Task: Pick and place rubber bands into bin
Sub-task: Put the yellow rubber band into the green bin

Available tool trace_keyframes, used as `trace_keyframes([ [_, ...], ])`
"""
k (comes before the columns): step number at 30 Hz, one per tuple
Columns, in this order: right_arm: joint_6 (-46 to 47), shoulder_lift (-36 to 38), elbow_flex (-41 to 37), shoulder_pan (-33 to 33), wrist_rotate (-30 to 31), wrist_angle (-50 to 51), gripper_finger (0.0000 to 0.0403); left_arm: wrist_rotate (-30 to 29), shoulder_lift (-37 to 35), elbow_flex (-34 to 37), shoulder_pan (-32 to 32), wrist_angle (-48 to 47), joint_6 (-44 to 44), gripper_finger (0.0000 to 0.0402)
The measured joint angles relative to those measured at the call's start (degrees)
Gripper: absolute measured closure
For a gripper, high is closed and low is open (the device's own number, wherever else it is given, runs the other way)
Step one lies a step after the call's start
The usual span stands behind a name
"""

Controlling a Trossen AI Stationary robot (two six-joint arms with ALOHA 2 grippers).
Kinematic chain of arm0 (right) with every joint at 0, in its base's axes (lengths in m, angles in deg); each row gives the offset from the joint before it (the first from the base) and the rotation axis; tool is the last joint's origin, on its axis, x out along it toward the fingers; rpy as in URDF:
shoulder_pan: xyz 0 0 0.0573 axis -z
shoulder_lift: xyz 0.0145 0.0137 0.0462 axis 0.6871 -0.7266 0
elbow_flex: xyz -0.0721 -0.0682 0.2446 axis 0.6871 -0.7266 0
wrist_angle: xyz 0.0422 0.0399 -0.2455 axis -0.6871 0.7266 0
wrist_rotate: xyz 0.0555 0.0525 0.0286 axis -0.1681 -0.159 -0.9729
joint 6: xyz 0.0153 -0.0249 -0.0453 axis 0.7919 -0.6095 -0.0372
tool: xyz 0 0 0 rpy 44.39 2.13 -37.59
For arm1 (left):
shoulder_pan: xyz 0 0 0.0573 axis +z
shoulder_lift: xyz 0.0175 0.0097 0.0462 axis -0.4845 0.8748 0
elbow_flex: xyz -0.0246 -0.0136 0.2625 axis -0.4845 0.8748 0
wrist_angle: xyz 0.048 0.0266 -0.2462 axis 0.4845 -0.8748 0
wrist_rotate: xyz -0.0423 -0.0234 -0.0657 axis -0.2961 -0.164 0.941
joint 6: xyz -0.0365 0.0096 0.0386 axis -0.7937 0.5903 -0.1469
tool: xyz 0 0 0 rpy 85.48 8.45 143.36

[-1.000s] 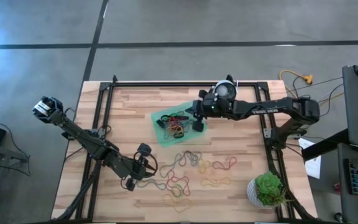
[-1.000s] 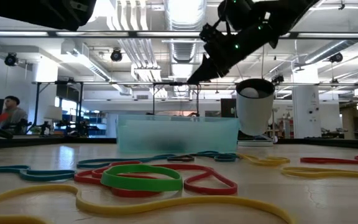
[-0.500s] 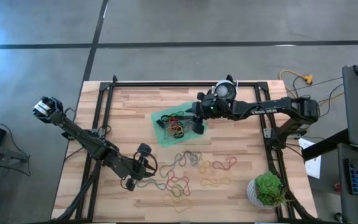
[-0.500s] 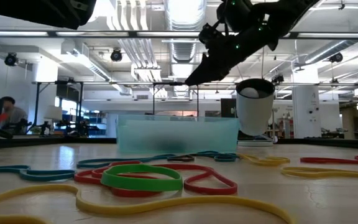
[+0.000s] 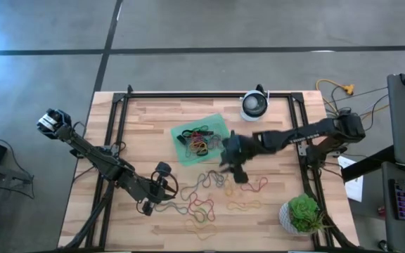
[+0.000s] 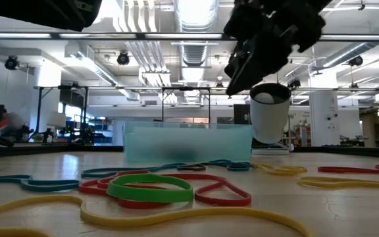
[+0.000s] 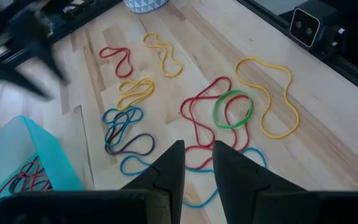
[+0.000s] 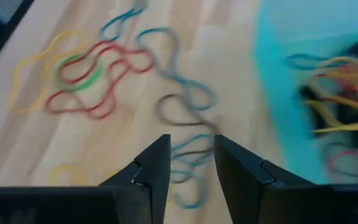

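Mostly loose rubber bands (image 5: 213, 193) scattered on table (image 5: 146, 119); bin (image 5: 201, 138) holds several (tangled). Right gripper (image 5: 235, 166) just beside bin, fingers spread, empty. Left gripper (image 5: 157, 190) near bands, fingers slightly apart, empty.

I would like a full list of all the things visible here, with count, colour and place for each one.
bin: one, translucent green, table centre, holding a heap of bands.
rubber bands in the bin: several, red, orange, yellow and dark.
loose rubber bands: many, red, yellow, green, blue and dark, on the wood on the near side of the bin.
round white device: one, at the far edge of the table.
plant: one, green in a white pot, near right corner.
table: one, light wood with a black frame.
cables: yellow and orange, past the right edge.
left gripper: open, empty, above the loose bands.
right gripper: open, empty, beside the bin, over the loose bands.
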Motion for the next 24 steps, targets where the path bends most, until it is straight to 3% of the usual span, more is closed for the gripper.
trace_keyframes([
  [11, 6.8, -2.4, -1.1, -15.7, 13.5, 1.1, 0.031, 0.0, 0.1, 0.2, 0.0, 0.3, -0.2, 0.0334],
  [24, 13.8, -12.3, -1.2, -19.6, 15.6, 0.5, 0.0321, 0.0, 0.1, 0.8, 0.0, 0.7, -0.2, 0.0334],
])
